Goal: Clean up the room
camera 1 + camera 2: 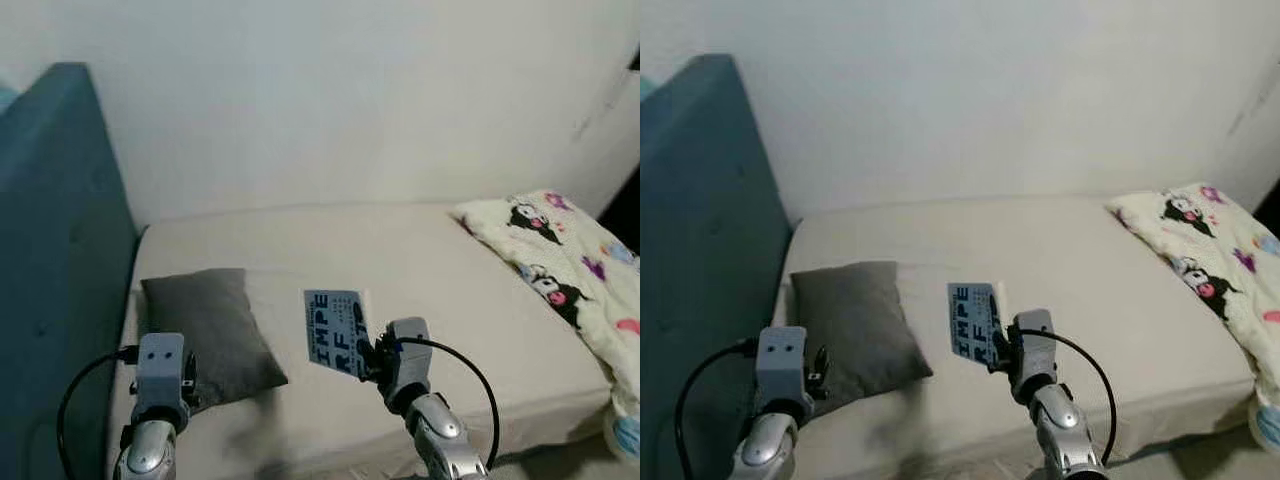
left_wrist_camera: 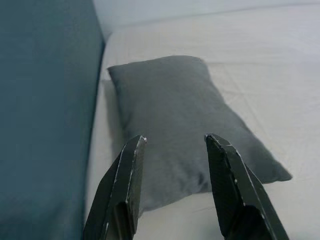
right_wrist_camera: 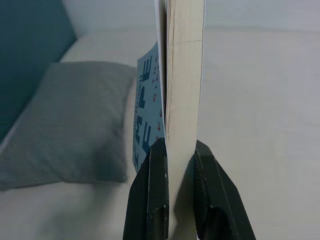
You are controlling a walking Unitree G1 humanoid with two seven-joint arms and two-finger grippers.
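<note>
Right gripper clamps a thick blue-lettered paperback book above the beige bed, left gripper wide open over a grey fabric pillow; next, probably carrying the book off to be shelved.

1. A plain white wall runs behind the bed, evenly lit, with a faint dark scuff near its right end.
2. The bed has a bare beige mattress that meets the wall.
3. A teal padded headboard stands upright at the bed's left end.
4. A strip of pale floor shows below the mattress edge, lower right.
</note>
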